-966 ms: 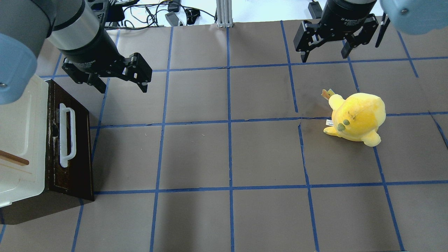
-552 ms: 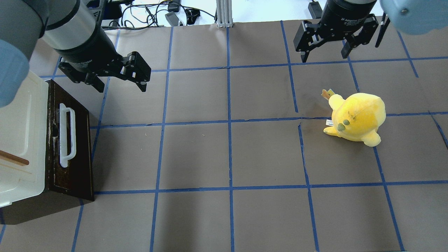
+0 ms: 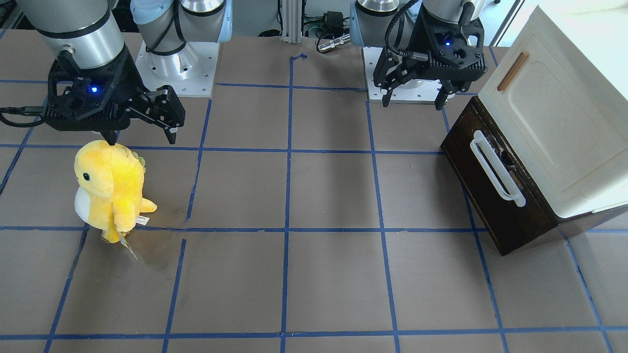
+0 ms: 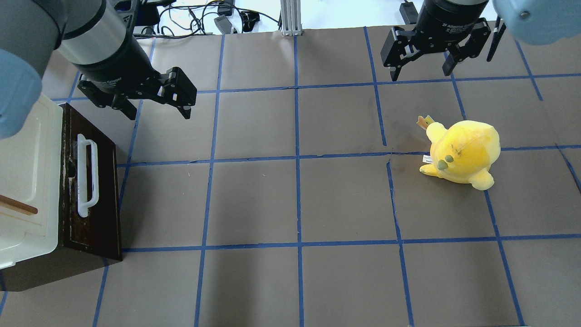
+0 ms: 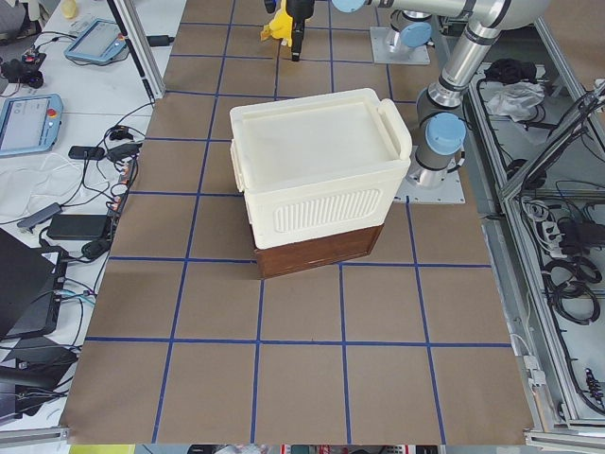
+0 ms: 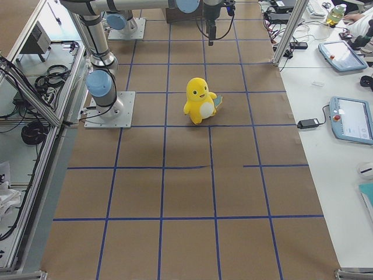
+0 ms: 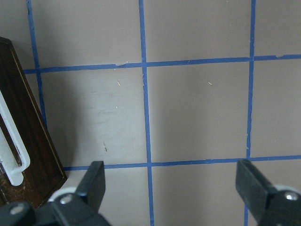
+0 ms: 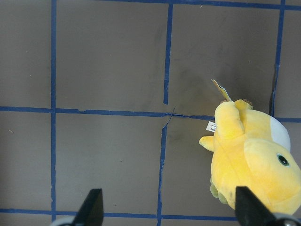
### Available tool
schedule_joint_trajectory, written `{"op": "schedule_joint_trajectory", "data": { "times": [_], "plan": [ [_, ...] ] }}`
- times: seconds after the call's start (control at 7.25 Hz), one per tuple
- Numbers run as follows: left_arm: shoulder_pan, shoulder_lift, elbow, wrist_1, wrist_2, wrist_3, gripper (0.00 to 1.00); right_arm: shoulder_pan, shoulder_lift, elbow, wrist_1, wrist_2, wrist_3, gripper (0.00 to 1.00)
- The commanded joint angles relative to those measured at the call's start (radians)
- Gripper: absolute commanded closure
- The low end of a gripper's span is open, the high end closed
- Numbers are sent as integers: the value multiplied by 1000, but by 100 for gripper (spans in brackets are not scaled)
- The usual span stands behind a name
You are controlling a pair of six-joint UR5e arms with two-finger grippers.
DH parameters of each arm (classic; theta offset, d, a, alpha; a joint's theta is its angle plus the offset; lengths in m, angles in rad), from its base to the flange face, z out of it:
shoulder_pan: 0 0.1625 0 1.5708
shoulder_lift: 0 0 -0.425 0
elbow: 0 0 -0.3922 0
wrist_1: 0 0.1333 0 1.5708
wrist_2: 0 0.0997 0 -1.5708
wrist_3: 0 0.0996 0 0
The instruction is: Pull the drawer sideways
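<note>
Left end effector (image 4: pixel 159 113) hovers near the closed drawer (image 4: pixel 97 204).
Jaws spread, presumably to straddle the white handle (image 4: pixel 86 175) off to their side (right end effector (image 4: pixel 420 75) idles, open too).

- The right gripper (image 4: pixel 420 72) bore white print on its body reading "2F Adaptive"; the rest was cut off.
- The left gripper (image 4: pixel 159 113) bore matching print, legible only as "Gripper".
- The tag (image 4: pixel 427 158) on the plush (image 4: pixel 463 152) was too small to read.
</note>
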Motion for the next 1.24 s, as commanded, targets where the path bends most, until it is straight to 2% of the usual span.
{"op": "schedule_joint_trajectory", "data": {
  "times": [0.0,0.14,0.41,0.83,1.1],
  "plan": [
    [2,-9,-7,4,12,-3,0,0,0,0,0,0,-1,0],
    [-1,-24,-15,1,21,-6,0,0,0,0,0,0,0,0],
    [-27,-77,-64,2,143,-52,0,0,0,0,0,0,0,0],
    [-144,-177,-166,1,546,-71,0,0,0,0,0,0,0,0],
    [-146,-209,-231,-7,672,-119,0,0,0,0,0,0,0,0]
  ]
}}
